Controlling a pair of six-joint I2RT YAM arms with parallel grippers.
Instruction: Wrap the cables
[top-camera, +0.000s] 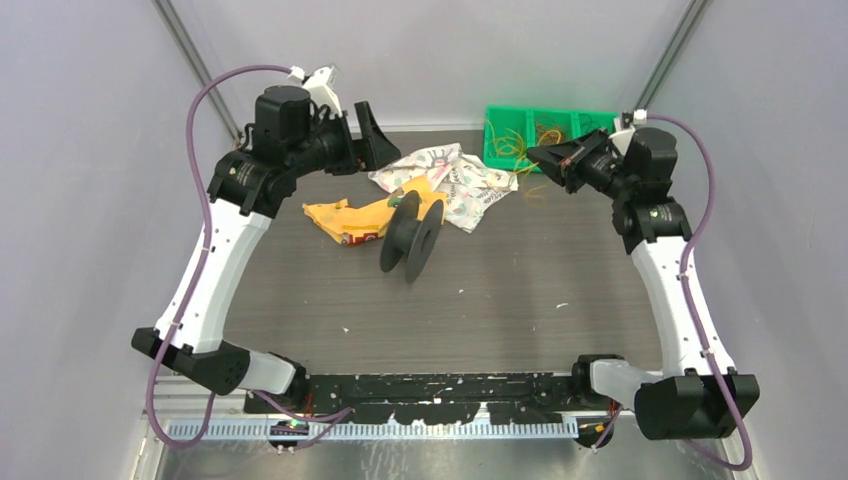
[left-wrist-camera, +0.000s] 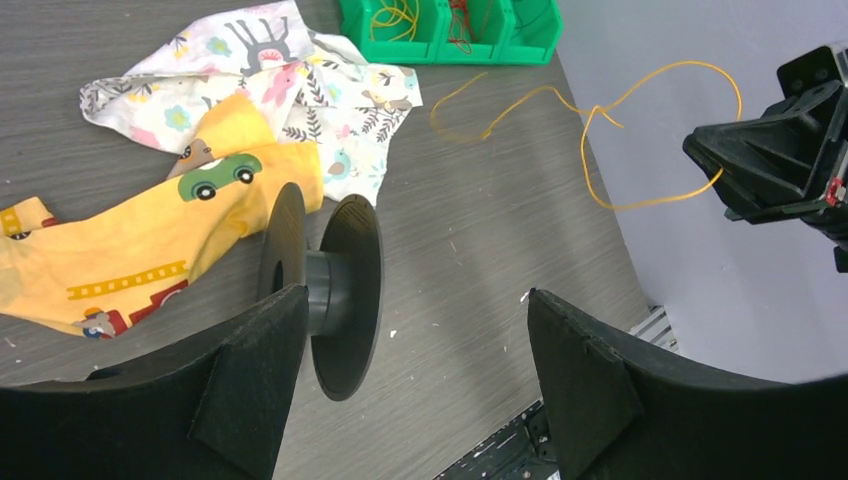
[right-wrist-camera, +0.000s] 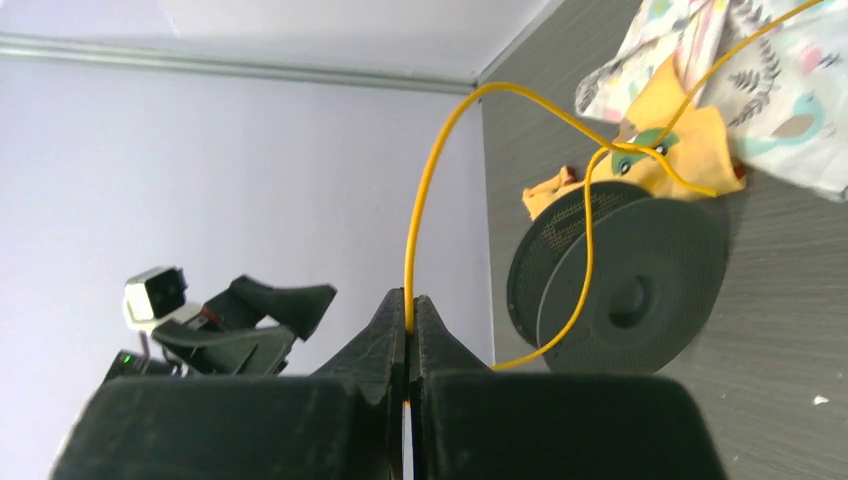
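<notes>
A black spool stands on its rims in the middle of the table; it also shows in the left wrist view and the right wrist view. My right gripper is shut on a thin yellow cable, held in the air at the back right. The cable loops loosely down towards the table and is not on the spool. My left gripper is open and empty, raised at the back left, with the spool below its left finger.
A yellow printed cloth and a white patterned cloth lie behind the spool, touching it. A green divided bin at the back right holds more yellow strands; it also shows in the left wrist view. Grey walls enclose the dark table.
</notes>
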